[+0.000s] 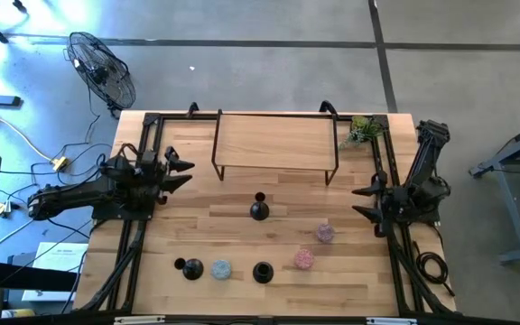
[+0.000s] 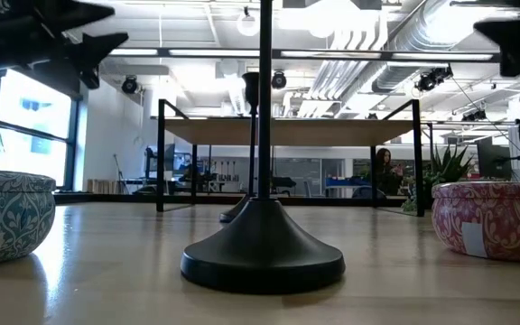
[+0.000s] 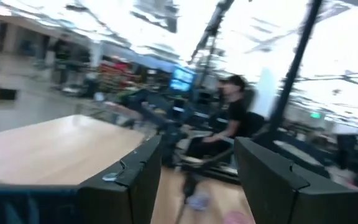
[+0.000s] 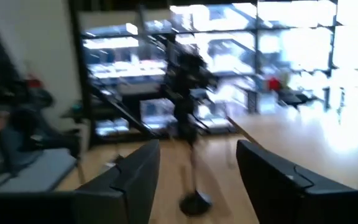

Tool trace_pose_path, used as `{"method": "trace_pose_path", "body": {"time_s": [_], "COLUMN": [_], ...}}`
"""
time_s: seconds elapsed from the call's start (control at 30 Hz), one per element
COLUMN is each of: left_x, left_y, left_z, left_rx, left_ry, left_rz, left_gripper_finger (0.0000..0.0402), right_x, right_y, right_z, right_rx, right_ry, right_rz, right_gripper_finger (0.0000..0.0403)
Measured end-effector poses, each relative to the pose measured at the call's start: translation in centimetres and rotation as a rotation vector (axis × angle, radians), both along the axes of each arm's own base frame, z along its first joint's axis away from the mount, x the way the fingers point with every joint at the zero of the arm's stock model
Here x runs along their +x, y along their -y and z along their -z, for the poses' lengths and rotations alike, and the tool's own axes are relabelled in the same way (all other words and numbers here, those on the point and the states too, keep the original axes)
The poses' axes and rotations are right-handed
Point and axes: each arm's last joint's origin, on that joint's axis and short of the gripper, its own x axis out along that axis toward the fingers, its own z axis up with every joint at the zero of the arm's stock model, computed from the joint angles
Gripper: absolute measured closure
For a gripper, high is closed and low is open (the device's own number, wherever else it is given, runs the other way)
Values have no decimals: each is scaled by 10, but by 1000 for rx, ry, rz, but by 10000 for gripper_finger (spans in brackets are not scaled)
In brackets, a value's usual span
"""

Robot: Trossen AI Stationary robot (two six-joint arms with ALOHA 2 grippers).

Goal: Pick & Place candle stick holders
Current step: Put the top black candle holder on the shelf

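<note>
You have bare light wooden desk (image 1: 197, 230) between the black-framed wooden shelf (image 1: 276, 143) at the back and the front row. One black flared-base candlestick holder (image 1: 259, 208) stands mid-desk in that gap. In front, two more black holders (image 1: 190, 268), a blue patterned tin (image 1: 221, 269) and two pink tins (image 1: 304, 259) crowd the row.

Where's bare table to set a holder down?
Bare wood lies between the left hand and the middle holder, and under the shelf. The front row is crowded: two holders among three tins.
</note>
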Motion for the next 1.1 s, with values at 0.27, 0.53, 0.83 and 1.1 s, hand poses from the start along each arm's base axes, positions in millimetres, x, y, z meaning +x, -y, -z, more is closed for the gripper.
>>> {"method": "trace_pose_path", "body": {"time_s": [0.27, 0.53, 0.83, 1.1], "left_x": [-1, 0, -1, -1], "left_y": [1, 1, 1, 1], "left_z": [-2, -1, -3, -4], "left_rx": [15, 13, 57, 64], "left_ry": [17, 10, 26, 41], "left_rz": [27, 25, 2, 11], "left_gripper_finger": [204, 204, 204, 204], "right_x": [4, 15, 39, 76], "right_y": [10, 15, 16, 11], "right_z": [-17, -31, -110, -156], "right_rx": [-78, -159, -244, -323], "right_ry": [181, 179, 22, -62], "right_rz": [-8, 76, 304, 392], "right_gripper_finger": [191, 191, 192, 192]}}
